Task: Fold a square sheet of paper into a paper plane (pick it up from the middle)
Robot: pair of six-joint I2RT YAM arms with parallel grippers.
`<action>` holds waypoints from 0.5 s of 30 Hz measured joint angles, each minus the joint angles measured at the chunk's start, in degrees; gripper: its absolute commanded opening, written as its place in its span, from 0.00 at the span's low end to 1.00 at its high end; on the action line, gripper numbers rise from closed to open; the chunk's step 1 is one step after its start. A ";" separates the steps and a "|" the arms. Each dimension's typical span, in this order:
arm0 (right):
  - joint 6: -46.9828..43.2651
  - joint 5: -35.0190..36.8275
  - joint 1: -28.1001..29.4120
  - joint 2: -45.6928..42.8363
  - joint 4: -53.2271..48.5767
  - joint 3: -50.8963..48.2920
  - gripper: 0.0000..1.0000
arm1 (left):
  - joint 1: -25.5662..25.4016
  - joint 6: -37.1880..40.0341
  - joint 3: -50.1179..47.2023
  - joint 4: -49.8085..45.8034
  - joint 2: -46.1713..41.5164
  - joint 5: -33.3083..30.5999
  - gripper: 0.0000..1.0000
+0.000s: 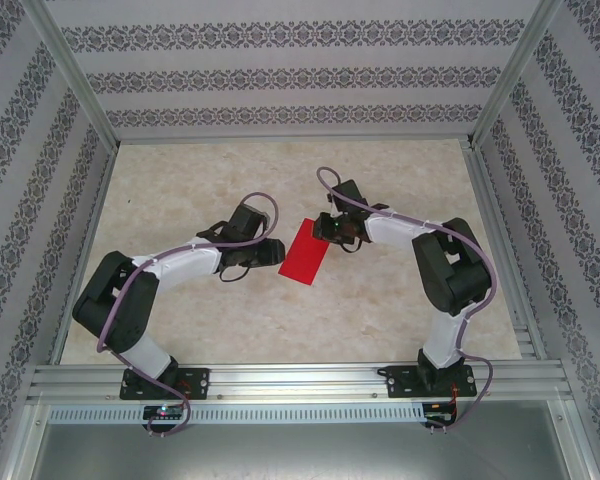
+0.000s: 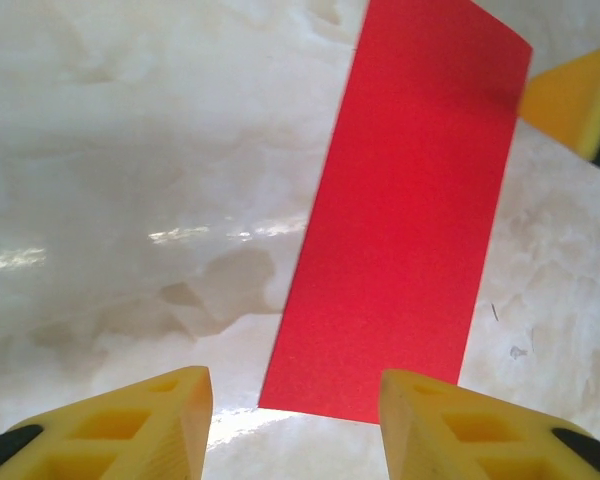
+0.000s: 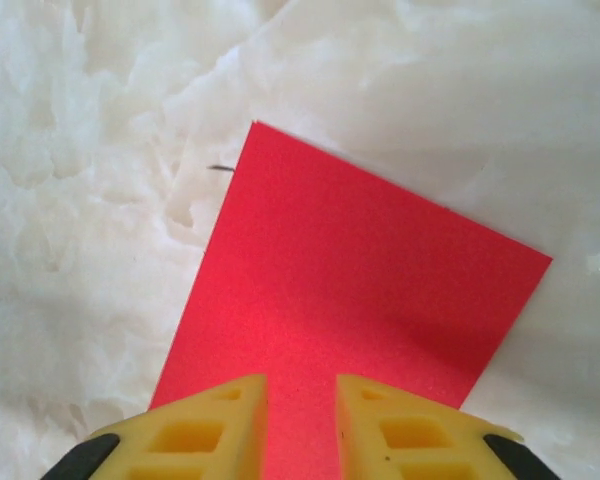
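The red sheet of paper (image 1: 303,258) lies flat on the table as a long rectangle, about twice as long as it is wide. My left gripper (image 1: 278,250) sits at its left end. In the left wrist view the paper (image 2: 400,230) reaches its near edge between the open left gripper (image 2: 295,385), whose yellow fingers (image 2: 170,410) stand wide on either side without touching it. My right gripper (image 1: 325,228) is at the paper's far right end. Seen from the right wrist, the right gripper (image 3: 302,385) hovers over the paper (image 3: 350,280), jaws a narrow gap apart.
The pale marbled tabletop (image 1: 280,180) is boxed in by an aluminium frame (image 1: 290,375) and patterned walls. A yellow fingertip of the right gripper (image 2: 575,95) shows past the paper's far corner in the left wrist view.
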 measured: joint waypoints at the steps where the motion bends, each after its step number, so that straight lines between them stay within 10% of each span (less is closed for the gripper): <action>1: 0.33 1.31 0.22 0.00 -0.55 0.48 0.36 | 0.33 -0.35 -0.13 0.00 0.04 0.37 0.52; 15: 1.81 7.63 2.21 8.85 -6.69 9.46 0.39 | 0.70 -3.91 -0.28 -0.04 2.14 4.92 0.56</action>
